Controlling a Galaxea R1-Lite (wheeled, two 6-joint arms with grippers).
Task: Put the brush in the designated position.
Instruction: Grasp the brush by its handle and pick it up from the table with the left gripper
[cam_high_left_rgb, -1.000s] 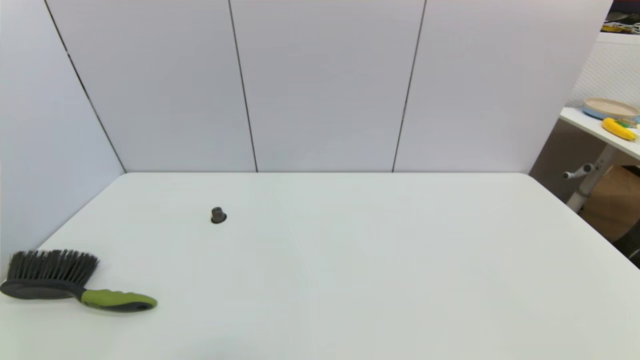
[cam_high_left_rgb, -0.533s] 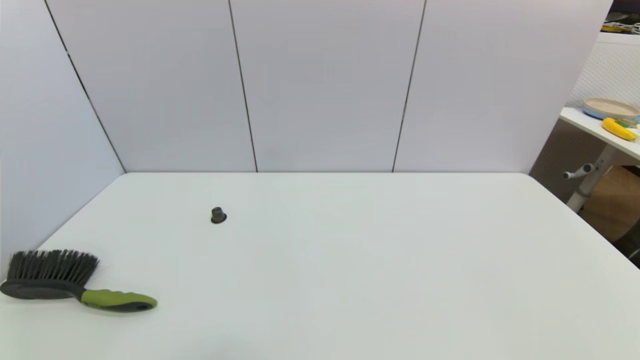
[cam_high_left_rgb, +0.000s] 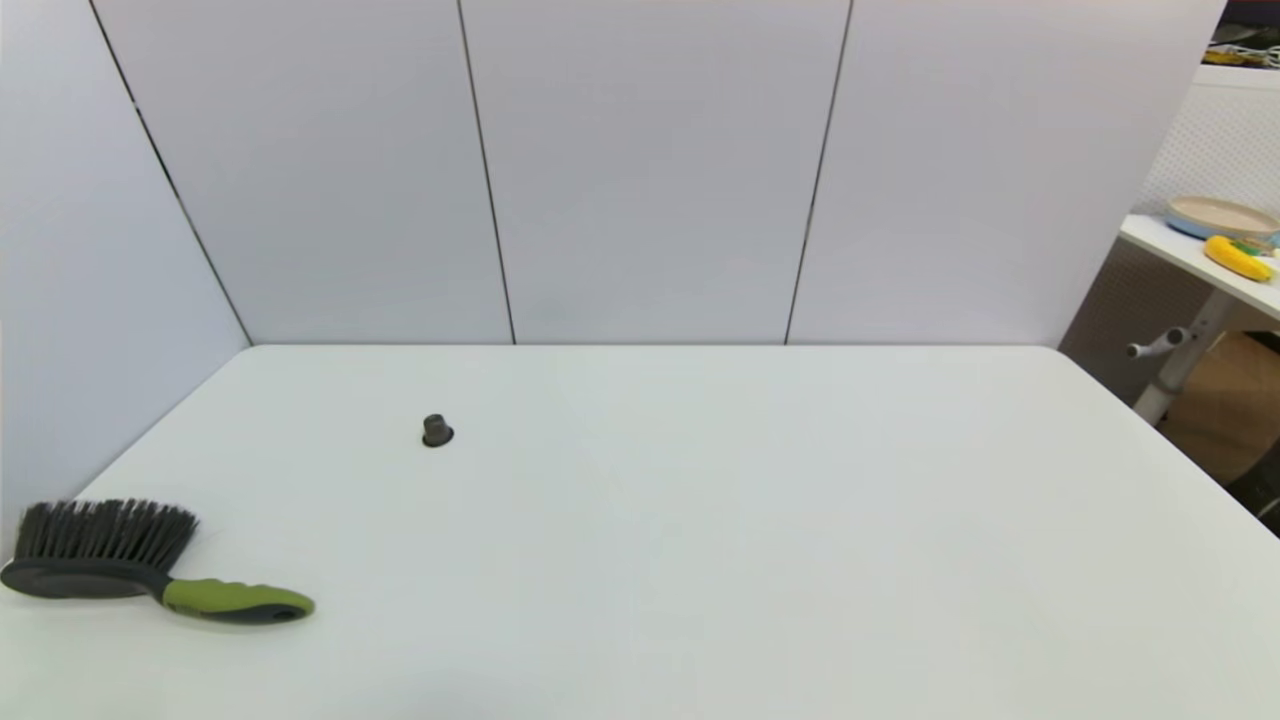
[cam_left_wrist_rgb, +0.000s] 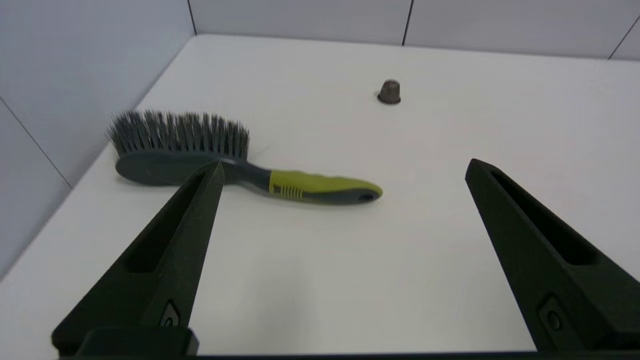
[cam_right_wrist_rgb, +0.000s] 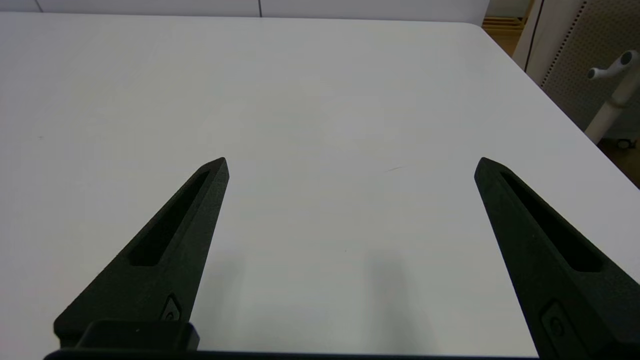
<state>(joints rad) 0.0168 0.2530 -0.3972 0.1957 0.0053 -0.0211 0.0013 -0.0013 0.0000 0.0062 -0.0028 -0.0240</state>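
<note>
Grey-bristled brush (cam_high_left_rgb: 150, 575) — one — lies ungripped; left gripper (cam_left_wrist_rgb: 345, 167), right gripper (cam_right_wrist_rgb: 350, 165) gape.

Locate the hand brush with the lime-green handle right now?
The lime-green-handled, dark grey bristled hand brush lies on the white table at its near left corner in the head view, handle pointing right, apart from the small dark grey cap farther back.

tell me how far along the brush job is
Nothing looks done: the brush lies untouched at the table's near-left corner. In hand: the left end effector is open, facing it. The right end effector is open over bare table. Grasping and placing remain.
</note>
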